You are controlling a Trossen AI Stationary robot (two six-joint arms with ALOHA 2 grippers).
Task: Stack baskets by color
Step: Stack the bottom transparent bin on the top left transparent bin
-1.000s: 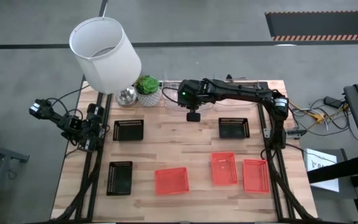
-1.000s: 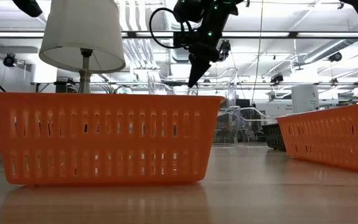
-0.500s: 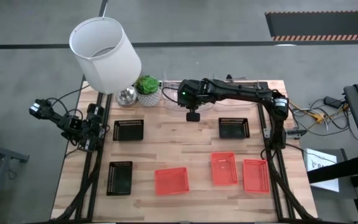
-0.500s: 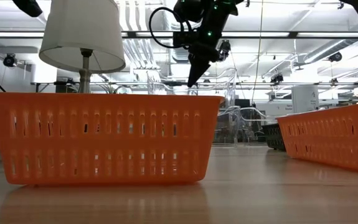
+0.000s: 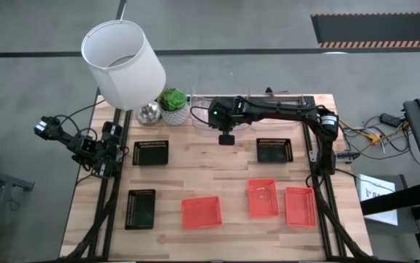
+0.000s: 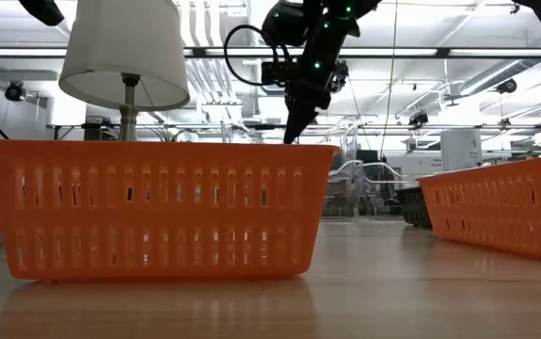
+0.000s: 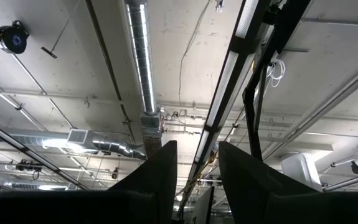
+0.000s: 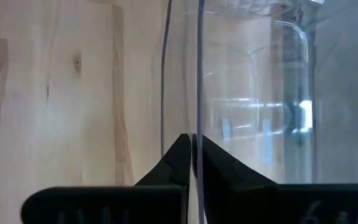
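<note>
clear basket [image 8: 247, 93] wall pinched in right gripper [image 8: 194, 155] jaws, left gripper [image 7: 197, 180] jaws spread

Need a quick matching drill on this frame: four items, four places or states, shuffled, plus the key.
Items
1. white cylindrical lampshade
2. right pincer
3. left pincer
4. three red-orange perforated plastic baskets

Places or states
A. above the left part of the wooden table, aimed at the ceiling, open
B. side by side, unstacked, along the table edge opposite the lamp
C. over the table's corner, beside the small potted green plant
D. shut on the wall of a clear plastic basket

Pairs: 1-C, 2-D, 3-A, 4-B
</note>
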